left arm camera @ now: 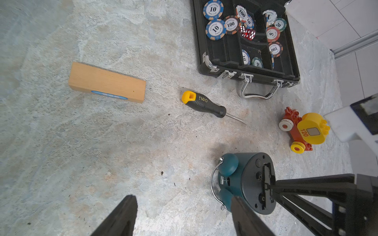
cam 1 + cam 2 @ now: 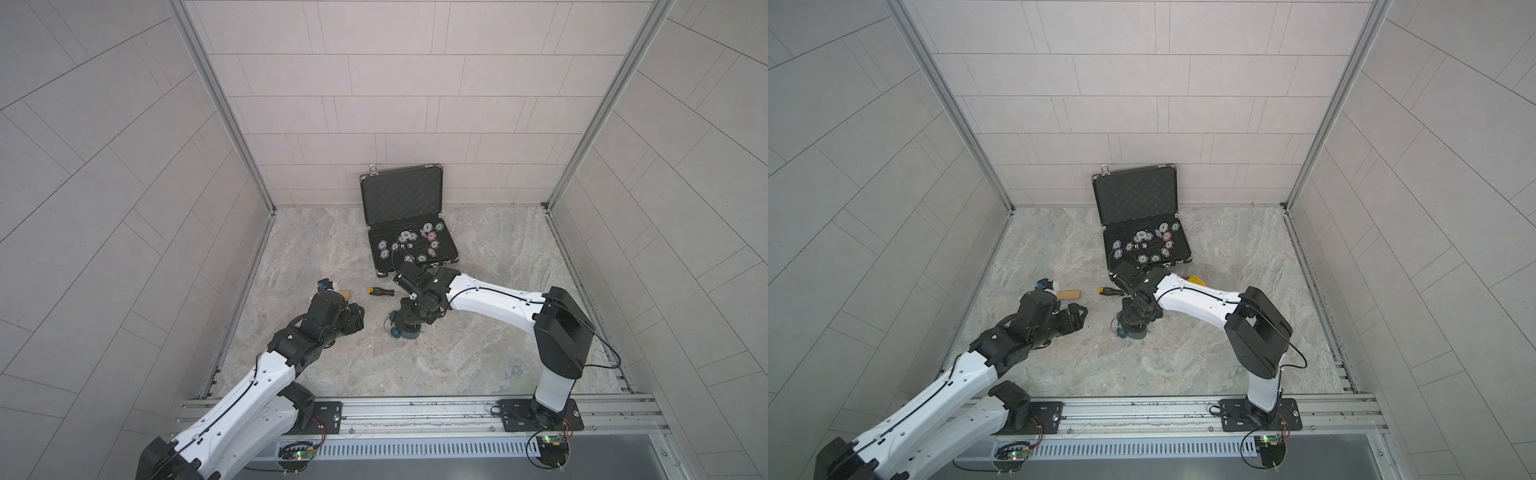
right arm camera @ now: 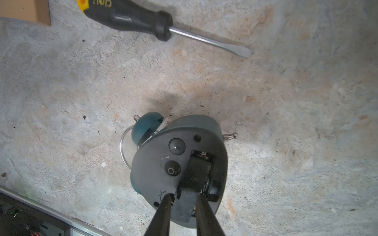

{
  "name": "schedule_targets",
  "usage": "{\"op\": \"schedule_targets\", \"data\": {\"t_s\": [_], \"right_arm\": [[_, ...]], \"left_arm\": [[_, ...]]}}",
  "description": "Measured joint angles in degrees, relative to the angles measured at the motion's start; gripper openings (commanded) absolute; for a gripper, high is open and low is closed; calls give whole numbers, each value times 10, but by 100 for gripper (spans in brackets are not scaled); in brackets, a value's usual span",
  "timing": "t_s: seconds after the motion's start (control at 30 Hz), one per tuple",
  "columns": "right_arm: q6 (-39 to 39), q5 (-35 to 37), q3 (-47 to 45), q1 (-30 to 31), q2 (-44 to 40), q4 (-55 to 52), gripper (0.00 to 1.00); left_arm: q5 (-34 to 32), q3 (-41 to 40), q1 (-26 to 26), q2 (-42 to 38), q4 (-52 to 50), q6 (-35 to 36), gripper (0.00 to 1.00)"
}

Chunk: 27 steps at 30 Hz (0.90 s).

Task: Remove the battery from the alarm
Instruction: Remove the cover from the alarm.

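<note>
The teal twin-bell alarm [image 2: 405,331] [image 2: 1133,331] lies face down on the stone floor, dark back [image 3: 159,163] upward and the battery compartment open. My right gripper [image 3: 184,199] [image 1: 273,188] comes down on that compartment. Its jaws are narrow, with a dark oblong piece filling the gap. I cannot tell whether that piece is the compartment cover or the battery, nor whether it is gripped. A gold glint shows beside one finger. My left gripper [image 1: 184,206] [image 2: 355,318] hovers open just left of the alarm [image 1: 231,183], holding nothing.
A black-and-yellow screwdriver [image 2: 380,291] [image 1: 204,104] lies just behind the alarm. A wooden block [image 1: 106,83] lies farther left. An open case [image 1: 206,67] of poker chips stands at the back wall. A red-and-yellow toy car [image 1: 302,130] sits under the right forearm.
</note>
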Motion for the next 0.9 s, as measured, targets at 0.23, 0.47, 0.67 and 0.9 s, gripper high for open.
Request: {"op": "schedule_targets", "data": {"t_s": [0.23, 0.47, 0.67, 0.9], "right_arm": [[4, 0, 15, 0, 23, -2, 22], [5, -4, 21, 0, 28, -4, 5], [1, -3, 23, 0, 27, -6, 0], [0, -2, -1, 0, -3, 6, 0]], "left_arm": [[-1, -1, 0, 0, 0, 1, 74], [-2, -1, 0, 0, 0, 1, 74], [-3, -1, 0, 0, 0, 1, 74], [-3, -1, 0, 0, 0, 1, 74]]}}
